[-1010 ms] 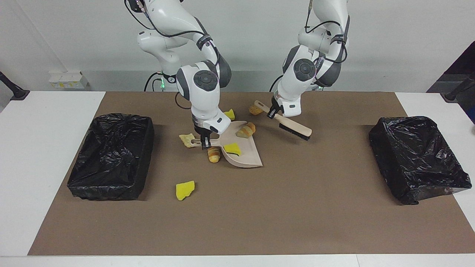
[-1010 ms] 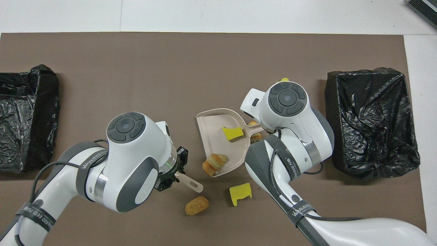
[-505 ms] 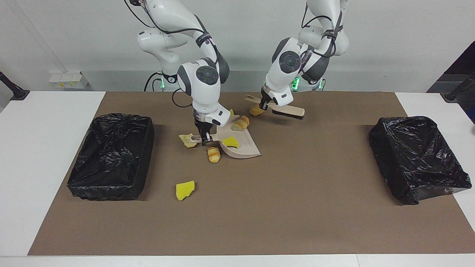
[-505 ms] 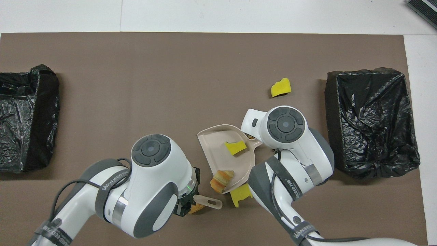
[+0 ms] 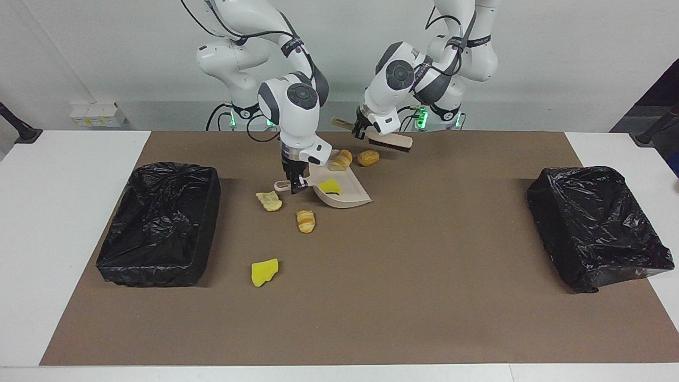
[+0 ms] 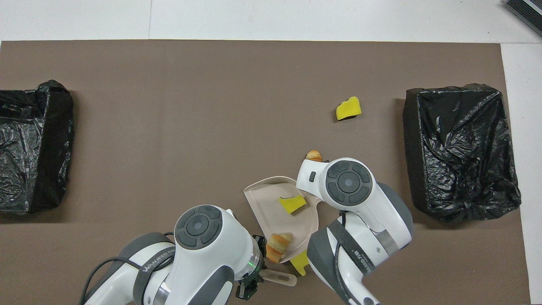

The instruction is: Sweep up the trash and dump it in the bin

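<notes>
Beige dustpan [image 5: 342, 192], pinched by right hand [image 5: 295, 185], tilts; pastry [image 5: 340, 160] on its rim could roll off; left hand [image 5: 359, 127] grips brush [image 5: 390, 140].

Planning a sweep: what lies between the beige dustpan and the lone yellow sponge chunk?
A golden-brown pastry piece, seen in the facing view.

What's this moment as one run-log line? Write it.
right gripper: shut on dustpan handle | left gripper: shut on brush | on dustpan: yellow sponge chunk, bread piece
</notes>
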Action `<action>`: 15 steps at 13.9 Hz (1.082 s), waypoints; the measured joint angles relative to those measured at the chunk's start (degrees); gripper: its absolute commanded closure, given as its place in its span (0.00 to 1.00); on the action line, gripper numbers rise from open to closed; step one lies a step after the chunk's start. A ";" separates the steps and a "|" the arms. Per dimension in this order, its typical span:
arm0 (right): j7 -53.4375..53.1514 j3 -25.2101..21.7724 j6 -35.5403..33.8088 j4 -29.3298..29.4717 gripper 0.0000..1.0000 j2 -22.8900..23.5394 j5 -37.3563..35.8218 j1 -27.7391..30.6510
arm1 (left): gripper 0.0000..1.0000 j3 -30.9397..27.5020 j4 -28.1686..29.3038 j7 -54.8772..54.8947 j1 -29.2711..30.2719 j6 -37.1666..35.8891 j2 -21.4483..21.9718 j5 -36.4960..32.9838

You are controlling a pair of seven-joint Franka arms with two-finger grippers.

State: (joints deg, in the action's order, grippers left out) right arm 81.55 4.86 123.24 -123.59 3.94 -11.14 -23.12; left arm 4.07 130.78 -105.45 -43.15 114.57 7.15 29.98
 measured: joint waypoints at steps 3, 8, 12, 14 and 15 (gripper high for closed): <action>0.01 -0.15 2.99 -2.04 1.00 -0.49 0.00 0.22 | 1.00 0.11 2.39 0.94 -4.47 4.94 1.28 1.56; 0.01 -0.19 5.10 -3.12 1.00 -0.55 0.00 0.24 | 1.00 0.20 6.38 8.79 -9.79 9.25 1.38 3.58; -0.03 -0.23 5.92 -3.46 1.00 -0.54 0.07 0.34 | 1.00 -0.16 7.18 19.13 -10.52 10.30 1.39 3.72; -0.04 -0.24 6.63 -3.75 1.00 -0.50 0.14 0.55 | 1.00 -0.47 7.23 26.25 -10.52 11.06 1.39 3.73; -0.04 -0.21 7.10 -3.83 1.00 -0.40 0.26 1.00 | 1.00 -0.60 7.31 30.05 -10.51 11.98 1.38 3.73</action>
State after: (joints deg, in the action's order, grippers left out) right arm 81.51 4.64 130.34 -127.42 3.54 -10.88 -22.12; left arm 3.47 138.09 -75.40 -53.66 126.55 8.53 33.71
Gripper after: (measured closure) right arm 0.687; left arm 0.744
